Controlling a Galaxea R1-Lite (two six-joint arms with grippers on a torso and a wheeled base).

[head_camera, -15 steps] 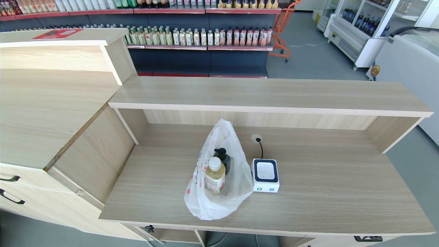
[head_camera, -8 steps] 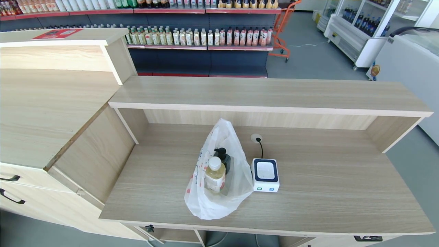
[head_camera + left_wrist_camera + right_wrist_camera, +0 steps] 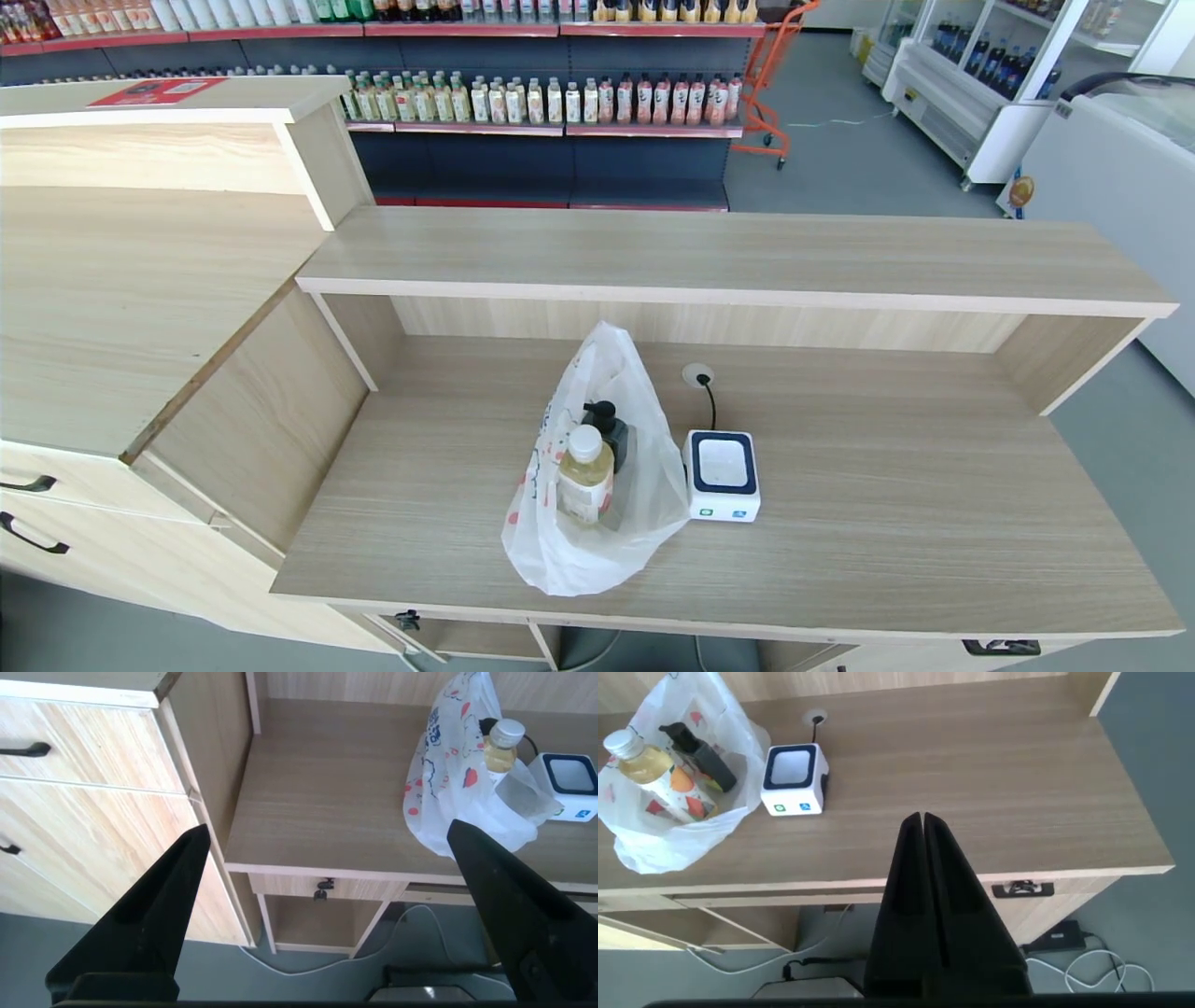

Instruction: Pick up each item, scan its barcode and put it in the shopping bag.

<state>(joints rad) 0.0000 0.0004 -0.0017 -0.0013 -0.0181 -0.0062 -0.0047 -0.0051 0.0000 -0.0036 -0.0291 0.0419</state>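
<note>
Shop checkout, wooden worktop (image 3: pixel 887 523). Nothing on the worktop has moved over the last second. The shopping bag (image 3: pixel 597 551) stands just beside the scanner (image 3: pixel 721 474), with a drink bottle (image 3: pixel 585 481) and a pump bottle (image 3: pixel 609 425) inside. Left hand (image 3: pixel 327 835) fingers apart, right hand (image 3: pixel 923 821) fingers together, both off the near edge. Task looks finished.

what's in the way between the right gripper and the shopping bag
Only the scanner, standing on the desk beside the shopping bag, on the side facing the right gripper; nothing else visible does.
</note>
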